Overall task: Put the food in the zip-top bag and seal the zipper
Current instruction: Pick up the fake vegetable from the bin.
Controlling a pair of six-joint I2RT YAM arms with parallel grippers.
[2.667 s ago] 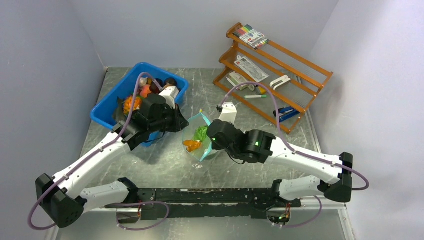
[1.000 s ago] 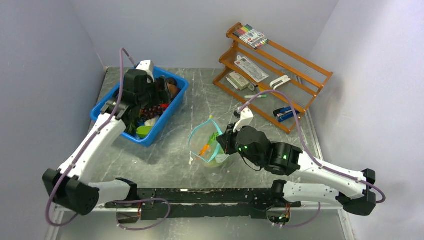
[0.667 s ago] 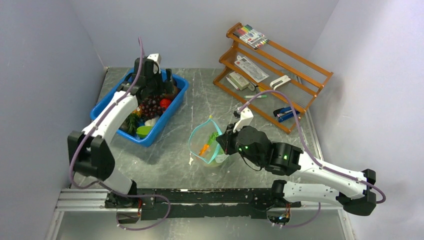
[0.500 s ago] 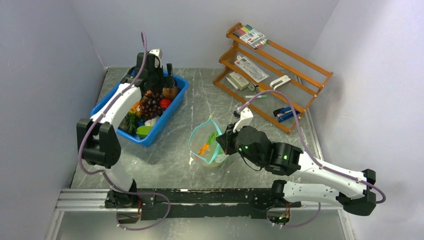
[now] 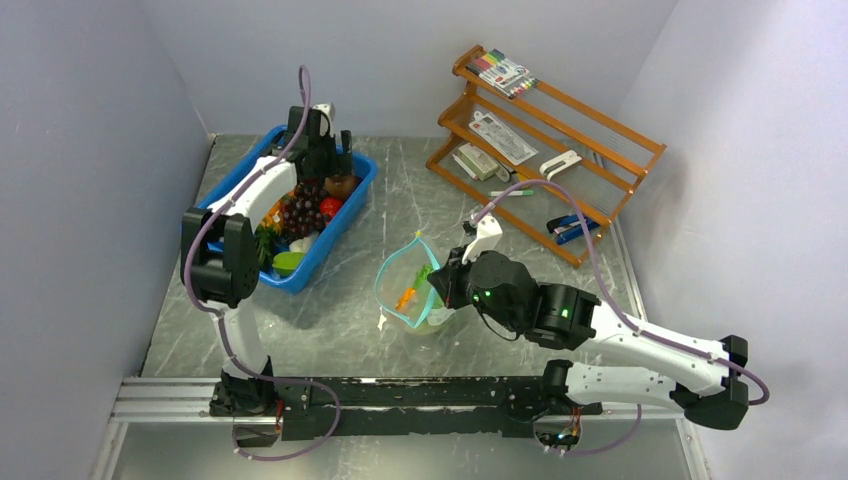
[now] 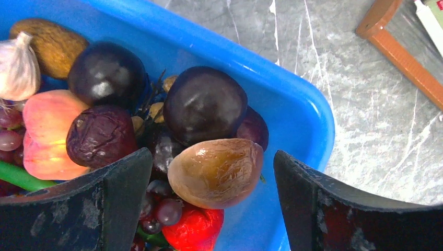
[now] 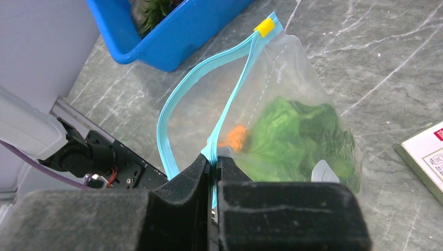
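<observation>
My left gripper (image 5: 330, 165) hangs open over the far corner of the blue bin (image 5: 340, 225). In the left wrist view its fingers (image 6: 112, 201) flank a brown round fruit (image 6: 217, 172) with a gap on each side. Dark round fruits (image 6: 205, 104), purple grapes (image 6: 156, 212) and a red piece (image 6: 196, 230) lie around the fruit. The zip-top bag (image 5: 408, 292) stands with its mouth open at mid-table. Green lettuce (image 7: 298, 136) and an orange piece (image 7: 237, 137) are inside. My right gripper (image 7: 214, 159) is shut on the teal zipper (image 7: 237, 78), below its yellow tip (image 7: 265, 26).
An orange wooden rack (image 5: 545, 150) with markers, white packs and a blue stapler (image 5: 570, 228) stands at the back right. The bin's near corner (image 7: 188, 31) lies close to the bag's mouth. Grey walls close in the table on the left, back and right.
My left arm has swung from the bin's left side to its far right corner, over the brown fruit, jaws now opened wide. The right gripper has kept holding the bag's rim, almost still.
</observation>
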